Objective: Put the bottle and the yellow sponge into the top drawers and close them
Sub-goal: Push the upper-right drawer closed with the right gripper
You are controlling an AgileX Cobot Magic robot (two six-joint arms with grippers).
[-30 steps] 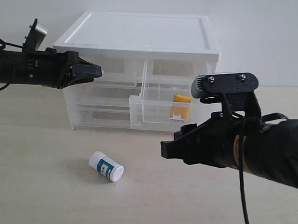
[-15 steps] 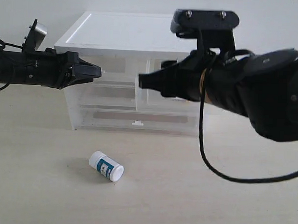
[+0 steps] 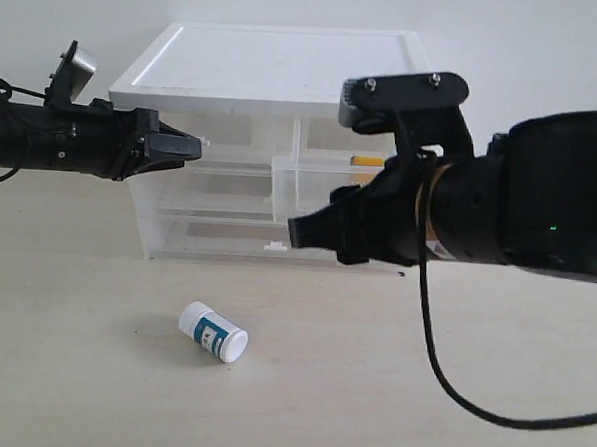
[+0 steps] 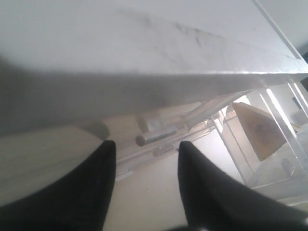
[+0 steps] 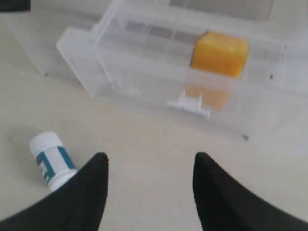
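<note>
The bottle [image 3: 213, 331] [image 5: 50, 158] lies on its side on the table in front of the unit, untouched. The yellow sponge [image 3: 366, 161] [image 5: 219, 54] sits inside the top right drawer [image 3: 311, 184] [image 5: 144, 62], which stands partly pulled out. My right gripper [image 3: 298, 232] [image 5: 149, 161] hovers open and empty in front of that drawer, above the table, with the bottle well below and to the left. My left gripper [image 3: 195, 146] [image 4: 147, 144] is open at the white tab handle [image 4: 155, 129] of the top left drawer [image 3: 232, 158], which looks pushed in.
The white-topped drawer unit [image 3: 286, 73] stands at the back of the table, with two full-width drawers [image 3: 218, 229] below the top pair, both pushed in. A white wall rises behind it. Pale tabletop [image 3: 90, 373] spreads round the bottle.
My right arm rose in front of the unit, then dropped and drew back a little. The top right drawer with the sponge now sticks out less. The left arm and the bottle stayed put.
</note>
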